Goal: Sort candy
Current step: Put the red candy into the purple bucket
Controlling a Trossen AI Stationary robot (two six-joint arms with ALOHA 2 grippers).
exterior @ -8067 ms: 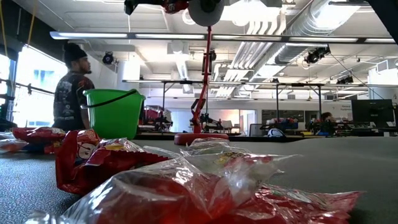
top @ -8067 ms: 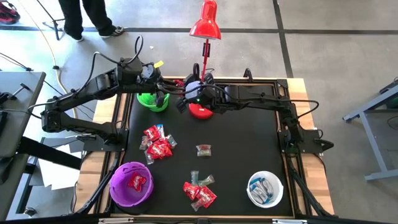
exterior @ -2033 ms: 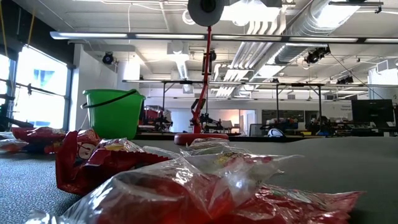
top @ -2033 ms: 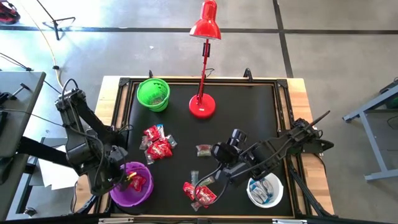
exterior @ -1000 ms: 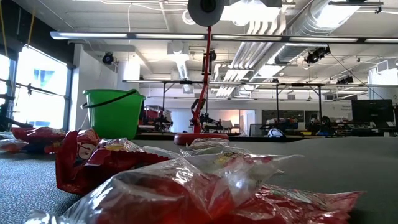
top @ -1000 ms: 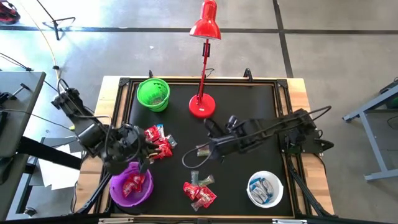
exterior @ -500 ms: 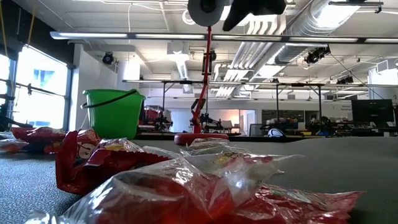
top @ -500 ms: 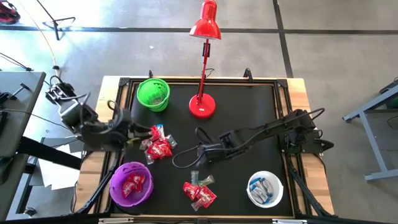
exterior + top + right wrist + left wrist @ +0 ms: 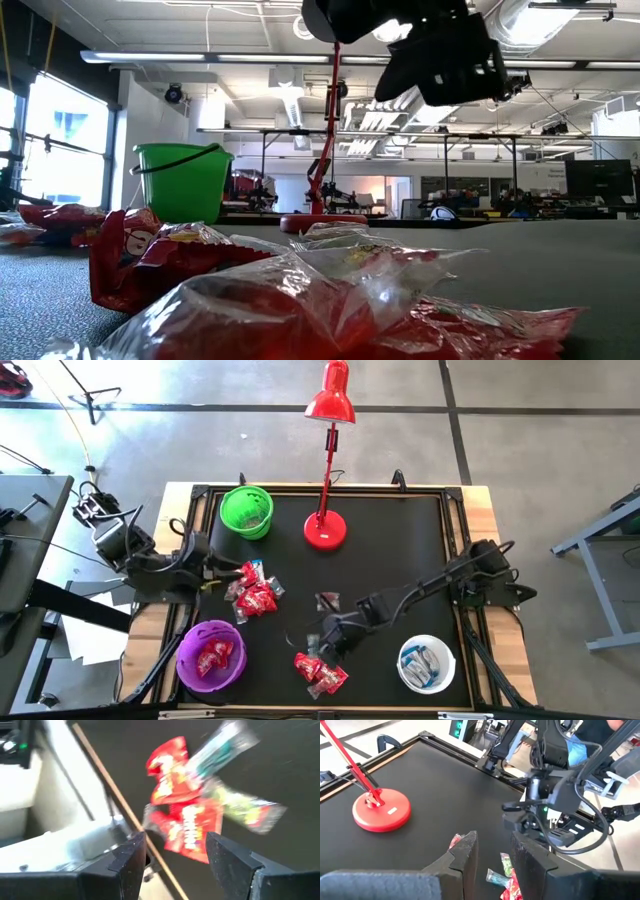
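Right wrist view shows the right pincer spread apart over red candy; left pincer also apart.

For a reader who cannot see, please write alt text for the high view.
Seen from above, the right end effector hangs over a candy pile on a black table, and the left end effector sits beside a second pile. Green, purple and white bowls and a red lamp stand around.

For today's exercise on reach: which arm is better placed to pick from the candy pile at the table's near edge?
The right. Its open right gripper hangs just over that candy pile, red wrappers between its fingers in the wrist view. The left gripper sits by the other pile.
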